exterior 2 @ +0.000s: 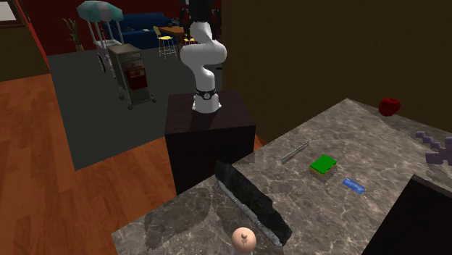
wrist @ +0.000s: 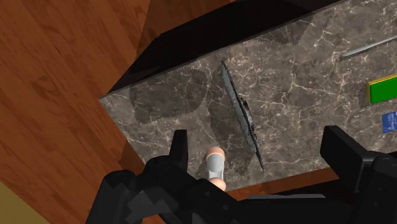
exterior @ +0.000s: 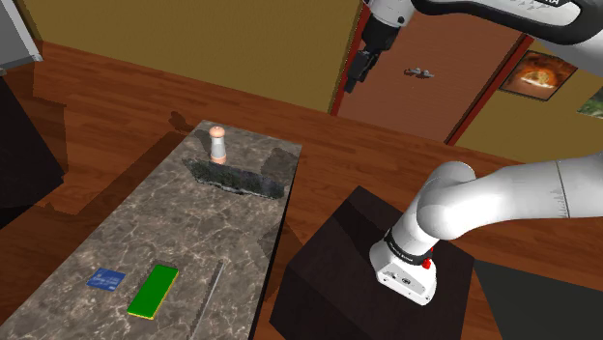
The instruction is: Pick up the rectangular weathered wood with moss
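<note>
The rectangular weathered wood [exterior: 237,179] is a long, thin, dark plank that stands on its edge across the marble tabletop [exterior: 145,241]. The second exterior view has the plank [exterior 2: 250,201] near the table's close end. My gripper [exterior: 352,83] hangs high in the air, well above and away from the plank. In the wrist view the plank [wrist: 243,114] lies far below, between my two black fingers [wrist: 180,149]. The gripper [wrist: 261,153] is open and holds nothing.
A small pinkish bottle [exterior: 218,145] stands just beside the plank. Farther along the table lie a green block [exterior: 153,291], a blue card [exterior: 104,280] and a thin grey rod [exterior: 213,288]. A red apple [exterior 2: 389,106] and a purple object [exterior 2: 434,148] sit at the far end.
</note>
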Tool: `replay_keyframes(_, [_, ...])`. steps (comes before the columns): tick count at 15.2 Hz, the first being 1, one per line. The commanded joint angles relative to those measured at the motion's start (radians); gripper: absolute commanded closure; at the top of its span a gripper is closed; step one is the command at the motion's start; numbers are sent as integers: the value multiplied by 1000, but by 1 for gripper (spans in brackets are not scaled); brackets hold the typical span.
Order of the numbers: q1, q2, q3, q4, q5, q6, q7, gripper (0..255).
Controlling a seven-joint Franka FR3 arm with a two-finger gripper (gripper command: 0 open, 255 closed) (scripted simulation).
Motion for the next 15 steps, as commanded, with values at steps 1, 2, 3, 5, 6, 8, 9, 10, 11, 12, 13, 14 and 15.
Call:
replay_keyframes(1, [0,0,0,0,0,0,0,0])
replay_keyframes(2, [4,18,2,-16,-1,31,-2,0])
replay_keyframes(3, [8,37,5,-32,-2,63,-3,0])
replay_keyframes(5, [15,78,10,-58,-5,125,-6,0])
replay_keyframes(6, [19,101,12,-70,-6,157,-7,0])
replay_keyframes(8, [26,149,17,-89,-9,219,-10,0])
replay_keyframes(9, [29,175,20,-97,-10,250,-11,0])
replay_keyframes(10, [32,203,22,-104,-12,281,-12,0])
replay_keyframes(11, [35,231,25,-109,-14,312,-12,0])
replay_keyframes(12, [38,260,28,-113,-16,342,-13,0])
replay_keyframes(13, [41,290,30,-116,-19,372,-14,0])
replay_keyframes(14, [44,321,33,-117,-21,402,-14,0])
replay_keyframes(15, [46,353,36,-118,-24,431,-14,0])
